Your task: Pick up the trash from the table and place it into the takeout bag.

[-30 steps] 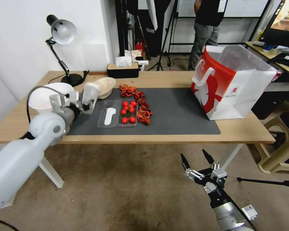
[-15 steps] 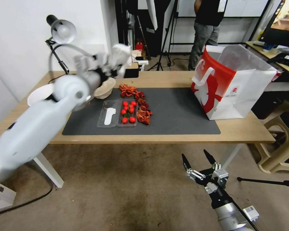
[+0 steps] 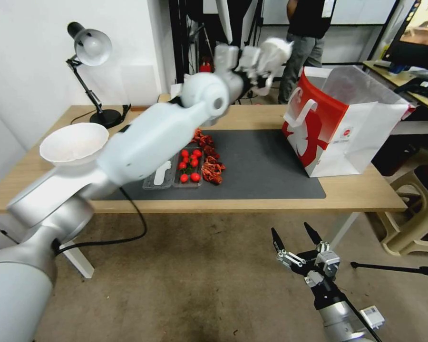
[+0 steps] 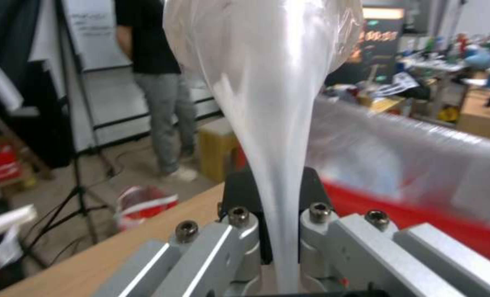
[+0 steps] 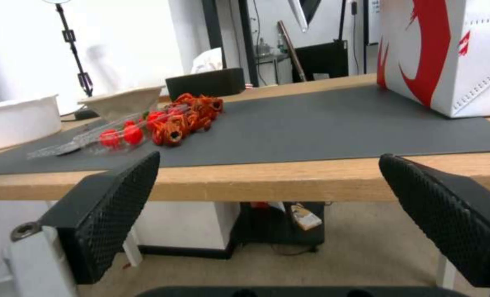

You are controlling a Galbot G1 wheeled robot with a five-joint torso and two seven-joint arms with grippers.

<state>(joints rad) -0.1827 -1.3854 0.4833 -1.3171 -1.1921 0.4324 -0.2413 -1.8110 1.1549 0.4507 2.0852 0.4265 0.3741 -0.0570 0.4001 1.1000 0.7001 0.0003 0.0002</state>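
Note:
My left gripper (image 3: 267,56) is raised over the back of the table (image 3: 271,202), just left of the takeout bag's (image 3: 347,128) open top. It is shut on a white glossy piece of trash (image 4: 267,62), pinched thin between the fingers (image 4: 228,243). The bag's red side (image 4: 420,214) passes close behind it. On the dark mat (image 3: 266,166) lie a clear tray of red tomatoes (image 3: 188,168), red shells (image 3: 209,161) and a clear lid with a white spoon (image 3: 159,173). A beige bowl (image 5: 124,103) stands behind them. My right gripper (image 3: 295,237) hangs open below the table's front edge.
A large white bowl (image 3: 73,142) sits at the table's left end, with a desk lamp (image 3: 88,47) behind it. A black box (image 5: 203,82) stands at the back edge. A beige plastic chair (image 3: 413,213) is to the right of the table.
My left arm has swung up and to the right from the table's left end to beside the bag's opening, carrying the white trash. The right arm has stayed put.

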